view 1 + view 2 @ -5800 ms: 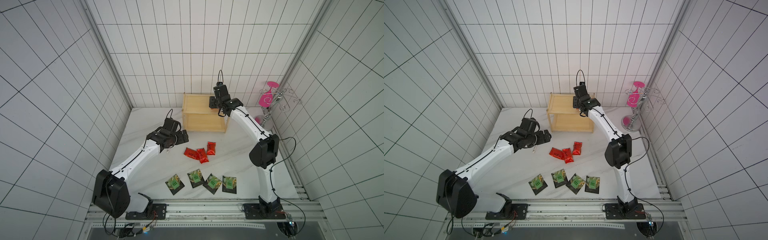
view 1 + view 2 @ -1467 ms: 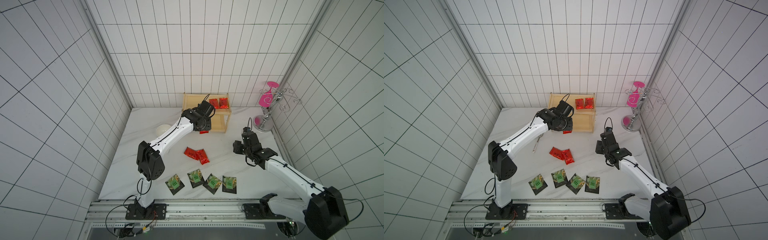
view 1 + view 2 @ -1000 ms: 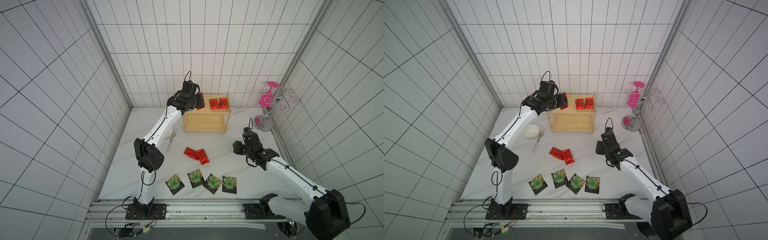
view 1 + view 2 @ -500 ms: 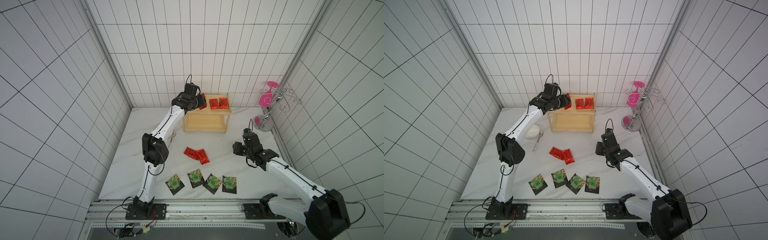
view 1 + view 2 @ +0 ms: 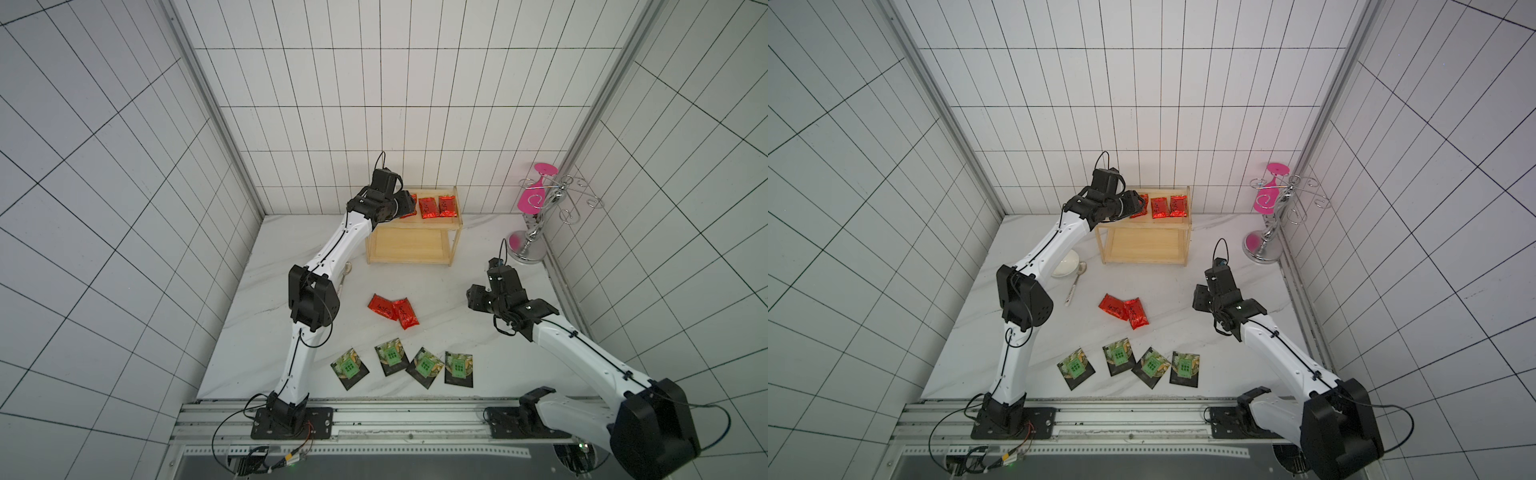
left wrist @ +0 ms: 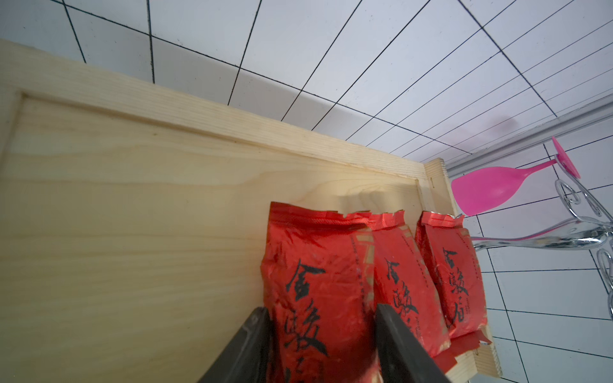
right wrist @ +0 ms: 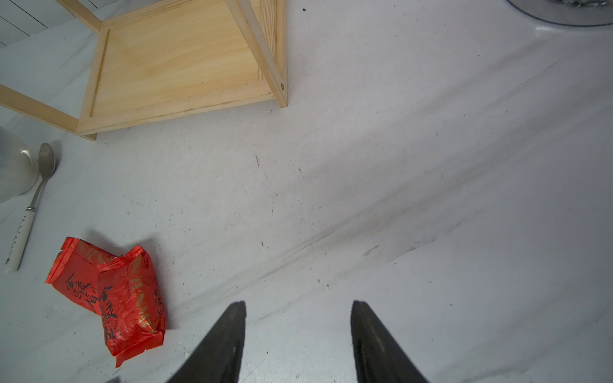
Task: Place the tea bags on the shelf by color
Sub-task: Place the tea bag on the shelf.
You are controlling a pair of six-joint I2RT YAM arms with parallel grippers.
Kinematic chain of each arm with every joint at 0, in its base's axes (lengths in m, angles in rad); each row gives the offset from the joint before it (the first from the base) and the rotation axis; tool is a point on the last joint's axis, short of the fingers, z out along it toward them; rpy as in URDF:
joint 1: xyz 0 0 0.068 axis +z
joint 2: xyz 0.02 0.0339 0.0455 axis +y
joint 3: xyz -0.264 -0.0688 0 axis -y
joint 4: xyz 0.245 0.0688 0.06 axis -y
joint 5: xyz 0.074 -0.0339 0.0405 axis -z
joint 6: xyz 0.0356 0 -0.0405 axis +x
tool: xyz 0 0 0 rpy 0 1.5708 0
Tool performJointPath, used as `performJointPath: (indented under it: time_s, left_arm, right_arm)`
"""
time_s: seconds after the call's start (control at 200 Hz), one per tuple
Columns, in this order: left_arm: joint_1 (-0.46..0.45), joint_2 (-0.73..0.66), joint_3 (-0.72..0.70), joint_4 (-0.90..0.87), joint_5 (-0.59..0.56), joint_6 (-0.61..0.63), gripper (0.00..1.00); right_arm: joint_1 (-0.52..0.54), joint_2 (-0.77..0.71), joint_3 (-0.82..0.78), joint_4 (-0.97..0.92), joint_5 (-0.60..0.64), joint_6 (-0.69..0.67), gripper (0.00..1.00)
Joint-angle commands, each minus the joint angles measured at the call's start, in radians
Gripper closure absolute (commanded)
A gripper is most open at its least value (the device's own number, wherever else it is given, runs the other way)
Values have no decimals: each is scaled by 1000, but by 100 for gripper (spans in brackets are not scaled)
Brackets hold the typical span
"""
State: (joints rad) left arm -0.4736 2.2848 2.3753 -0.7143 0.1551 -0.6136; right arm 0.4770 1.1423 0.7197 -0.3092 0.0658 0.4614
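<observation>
In both top views the left gripper (image 5: 406, 205) (image 5: 1138, 203) sits just above the centre of the frame, over the left end of the upper tray of the shelf (image 5: 409, 261) (image 5: 1144, 261). A red packet (image 5: 412, 203) (image 5: 1140, 206) shows at its tip, but how wide the jaws stand is hidden there. Just right of it on that tray lie two more red packets (image 5: 428, 207) (image 5: 1159, 207), side by side. The right gripper (image 5: 473, 299) (image 5: 1200, 300) hangs at centre right over the table (image 5: 436, 266) (image 5: 1167, 282). It is well apart from the loose red pair (image 5: 392, 309) (image 5: 1124, 309) at centre and from the four green sachets (image 5: 389, 356) (image 5: 1119, 356) in a row below. In the left wrist view the jaws are parted about a packet's width. The red packet (image 6: 315, 282) lies flat on the tray at lower middle, its long edges right against the inner faces of the fingers (image 6: 258, 331). Whether they pinch it or merely flank it cannot be told. The two more red packets (image 6: 401, 282) sit to its right, the nearer tucked against it. In the right wrist view the right gripper (image 7: 298, 303) stands clearly parted at the bottom edge, with only table between its fingers (image 7: 229, 331). The loose red pair (image 7: 132, 298) lies at lower left, one overlapping the other, apart from the fingers. The shelf (image 7: 182, 109) is at upper left.
</observation>
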Motion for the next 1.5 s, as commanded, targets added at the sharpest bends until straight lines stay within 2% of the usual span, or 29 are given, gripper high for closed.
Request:
performJointPath:
  time_s: [0.0, 0.12, 0.51, 0.675, 0.775, 0.845, 0.969, 1.049, 1.169, 1.224, 1.364, 1.494]
  left_arm:
    - [-14, 15, 28, 27, 14, -3, 45]
    - [-23, 15, 28, 35, 12, -10, 39]
    - [-21, 2, 25, 18, -8, -4, 37]
    - [-14, -69, 11, -62, -150, 36, 36]
    - [-39, -151, -16, -165, -294, 38, 36]
    - [-77, -243, -112, -207, -432, 14, 36]
    - [-162, -442, -426, -142, -547, -33, 34]
    - [-210, -536, -615, -109, -559, -104, 32]
    - [-258, -601, -838, -77, -474, -235, 32]
    - [-282, -597, -886, -79, -412, -268, 32]
    - [-374, -532, -921, -93, -399, -302, 30]
    - [-384, -427, -922, -93, -316, -335, 29]
  right_arm:
    - [-9, -15, -31, 14, -7, 8, 45]
    - [-9, -13, -31, 14, -9, 9, 45]
    - [-10, -19, -31, 13, -13, 8, 45]
    - [-10, -21, -22, 14, -24, 2, 45]
    - [-10, -25, -14, 13, -30, -3, 45]
    - [-10, -32, -7, 7, -38, -5, 45]
    - [-10, -55, -11, 1, -50, -7, 45]
    - [-10, -65, -21, 1, -59, -7, 45]
    - [-9, -82, -37, -9, -67, -9, 46]
    - [-10, -92, -49, -10, -63, -9, 45]
    - [-9, -126, -82, -16, -33, -12, 45]
    - [-8, -141, -104, -15, -46, -8, 45]
